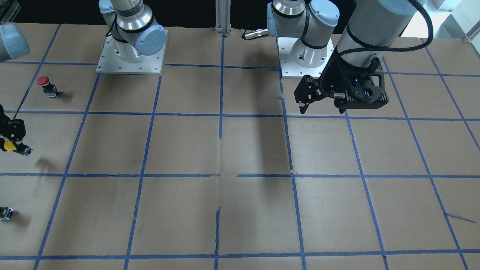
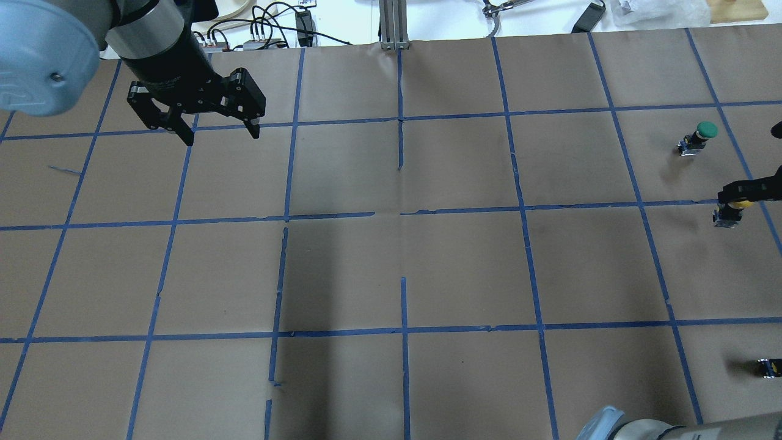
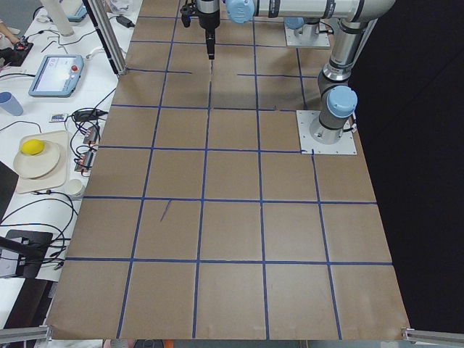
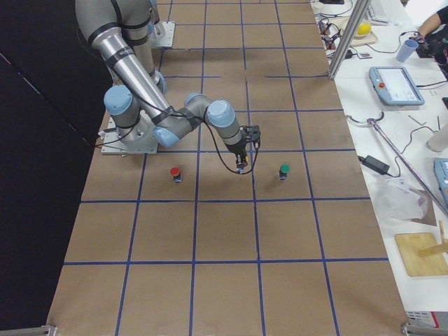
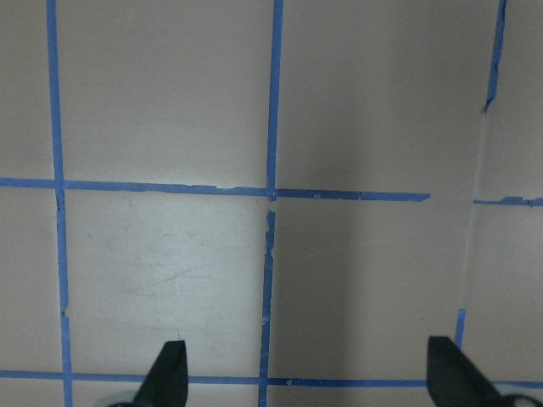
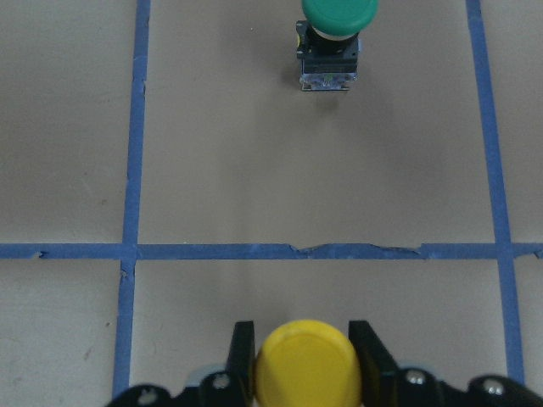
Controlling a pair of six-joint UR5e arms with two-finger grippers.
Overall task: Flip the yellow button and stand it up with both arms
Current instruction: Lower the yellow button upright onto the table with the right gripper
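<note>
Now right gripper (image 6: 303, 354) pinches yellow button (image 2: 728, 211) by cap; left gripper (image 2: 220, 134) gaping, empty. Carry steady toward centre, present body for left's grasp.

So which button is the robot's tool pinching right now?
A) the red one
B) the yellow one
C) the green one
B: the right tool is shut on the yellow button at its cap, while the green button and the red button stand free on the table.

We read no text, label, brand or number anywhere; the yellow button (image 6: 307, 363) and the surface (image 2: 342, 275) show nothing legible.
</note>
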